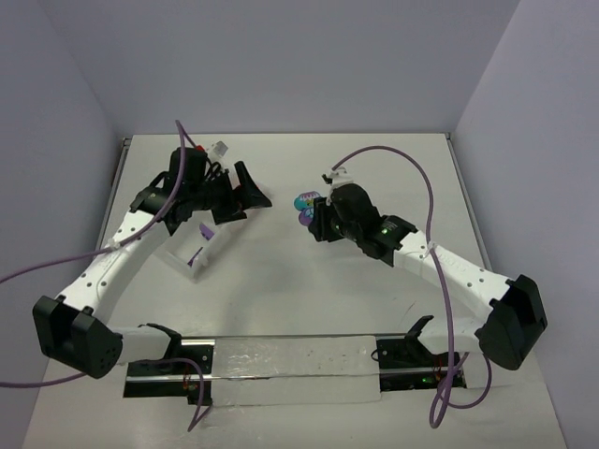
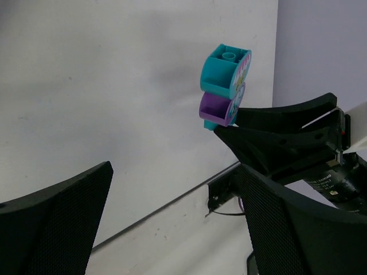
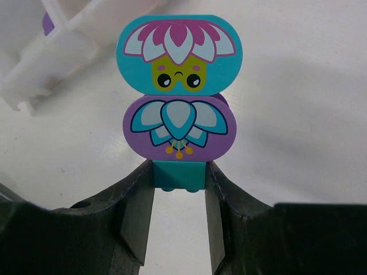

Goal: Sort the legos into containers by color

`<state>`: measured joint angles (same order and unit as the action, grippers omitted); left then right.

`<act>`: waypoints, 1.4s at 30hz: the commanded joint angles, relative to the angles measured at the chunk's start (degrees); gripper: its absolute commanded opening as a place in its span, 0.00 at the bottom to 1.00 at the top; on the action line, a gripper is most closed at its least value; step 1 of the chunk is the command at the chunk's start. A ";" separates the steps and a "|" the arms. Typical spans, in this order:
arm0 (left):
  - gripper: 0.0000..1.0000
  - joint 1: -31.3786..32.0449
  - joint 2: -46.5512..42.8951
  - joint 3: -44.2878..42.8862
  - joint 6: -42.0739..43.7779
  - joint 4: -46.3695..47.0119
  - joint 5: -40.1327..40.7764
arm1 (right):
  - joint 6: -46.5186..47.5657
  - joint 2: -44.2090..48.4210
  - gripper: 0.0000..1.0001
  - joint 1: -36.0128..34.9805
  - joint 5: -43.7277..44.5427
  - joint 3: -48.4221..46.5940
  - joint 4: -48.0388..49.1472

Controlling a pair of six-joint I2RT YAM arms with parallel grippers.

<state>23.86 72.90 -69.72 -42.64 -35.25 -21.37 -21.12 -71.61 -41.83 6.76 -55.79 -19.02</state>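
My right gripper [image 3: 179, 179] is shut on the small teal base of a brick cluster [image 3: 179, 91]. The cluster has a teal flower-face piece on top and a purple flower piece under it. In the top view the right gripper [image 1: 315, 217] holds the cluster [image 1: 305, 206] above the table's middle. My left gripper [image 1: 251, 195] is open and empty, to the left of the cluster. In the left wrist view the cluster [image 2: 225, 86] shows beyond the open left gripper [image 2: 175, 189]. The white organizer tray [image 1: 178, 254] lies under the left arm, with a purple brick [image 1: 203, 233] in one compartment.
The tray's corner [image 3: 40, 69] shows at the upper left of the right wrist view, with a purple piece [image 3: 48, 23] inside. A small red and white thing [image 1: 213, 150] is part of the left arm's wrist. A black and white rail [image 1: 290, 360] runs along the near edge.
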 commanded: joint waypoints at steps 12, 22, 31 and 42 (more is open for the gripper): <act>0.94 3.66 7.00 -2.89 -3.86 9.59 -11.23 | 2.23 3.65 0.00 -3.90 -1.31 -2.22 0.73; 0.89 4.50 9.64 -5.30 -2.22 8.76 -11.78 | 2.35 3.48 0.00 -5.12 -2.03 -3.64 0.74; 0.85 5.09 10.45 -4.75 -2.39 10.06 -11.76 | 1.73 2.93 0.00 -6.14 -2.40 -4.13 1.12; 0.71 5.50 12.79 -4.96 -2.88 12.18 -11.90 | 1.38 2.26 0.00 -8.09 -2.36 -4.77 1.23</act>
<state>28.86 84.92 -72.27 -45.46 -26.38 -31.83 -19.78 -69.93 -49.26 3.95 -57.78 -19.76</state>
